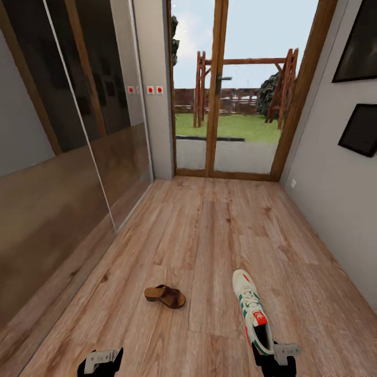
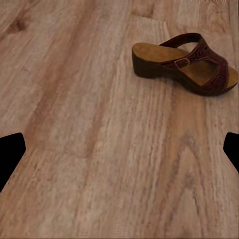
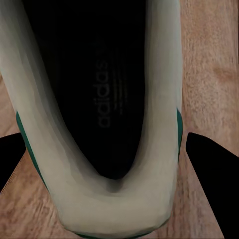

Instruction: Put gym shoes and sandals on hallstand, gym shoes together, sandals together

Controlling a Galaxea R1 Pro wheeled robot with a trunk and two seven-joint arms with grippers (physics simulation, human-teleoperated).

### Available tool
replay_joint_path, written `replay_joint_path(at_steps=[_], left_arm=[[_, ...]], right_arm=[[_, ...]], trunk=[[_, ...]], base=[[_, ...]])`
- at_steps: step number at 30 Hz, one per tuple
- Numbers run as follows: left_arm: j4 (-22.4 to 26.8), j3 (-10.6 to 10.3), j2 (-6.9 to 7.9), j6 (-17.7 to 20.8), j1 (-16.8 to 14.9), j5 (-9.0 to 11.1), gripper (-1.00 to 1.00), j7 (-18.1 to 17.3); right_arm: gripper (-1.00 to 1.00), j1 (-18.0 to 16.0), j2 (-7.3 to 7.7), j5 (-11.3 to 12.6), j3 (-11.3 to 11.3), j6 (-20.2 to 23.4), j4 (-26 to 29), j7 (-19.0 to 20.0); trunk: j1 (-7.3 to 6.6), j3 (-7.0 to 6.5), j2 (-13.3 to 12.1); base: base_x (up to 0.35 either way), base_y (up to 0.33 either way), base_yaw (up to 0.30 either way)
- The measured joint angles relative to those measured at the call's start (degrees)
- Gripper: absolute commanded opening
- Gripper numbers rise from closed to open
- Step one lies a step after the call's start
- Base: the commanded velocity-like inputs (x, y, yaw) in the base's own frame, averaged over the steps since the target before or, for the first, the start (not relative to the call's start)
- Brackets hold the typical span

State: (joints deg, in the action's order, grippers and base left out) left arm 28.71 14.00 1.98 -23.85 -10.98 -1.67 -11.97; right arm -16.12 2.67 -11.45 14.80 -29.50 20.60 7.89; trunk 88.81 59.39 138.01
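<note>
Head view: corridor floor [image 1: 220,225] of light wood-grain planks runs up to a glazed wooden door [image 1: 217,89] at top centre. One dark brown sandal [image 1: 165,296] lies on the planks, lower centre-left. One gym shoe [image 1: 253,312], off-white with green stripes and red tongue, lies lower centre-right, toe toward the door, heel toward the bottom edge. Left gripper [image 1: 100,362] sits at the bottom edge, left, well apart from the sandal. Right gripper [image 1: 276,359] sits at the bottom edge, right, just at the shoe's heel.

Left wrist view: sandal [image 2: 185,66] in upper right of frame, on its sole. Dark fingertips [image 2: 10,152] at both side edges, spread wide, nothing between them but floor.

Right wrist view: heel opening of the gym shoe [image 3: 102,114] close up, dark insole visible. Fingertips [image 3: 211,164] flank the heel, one each side; contact cannot be told.
</note>
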Motion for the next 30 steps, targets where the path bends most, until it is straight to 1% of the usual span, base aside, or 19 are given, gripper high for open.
replay_joint_path(at_steps=[24,30], left_arm=[[0.0,0.0,0.0,0.0,0.0,0.0,1.0,0.0],[0.0,0.0,0.0,0.0,0.0,0.0,1.0,0.0]], right_arm=[[-1.0,0.0,0.0,0.0,0.0,0.0,0.0,0.0],[-1.0,0.0,0.0,0.0,0.0,0.0,0.0,0.0]], trunk=[[0.0,0.0,0.0],[0.01,0.0,0.0]], base=[[0.152,0.279,-0.276],[0.07,0.279,-0.276]])
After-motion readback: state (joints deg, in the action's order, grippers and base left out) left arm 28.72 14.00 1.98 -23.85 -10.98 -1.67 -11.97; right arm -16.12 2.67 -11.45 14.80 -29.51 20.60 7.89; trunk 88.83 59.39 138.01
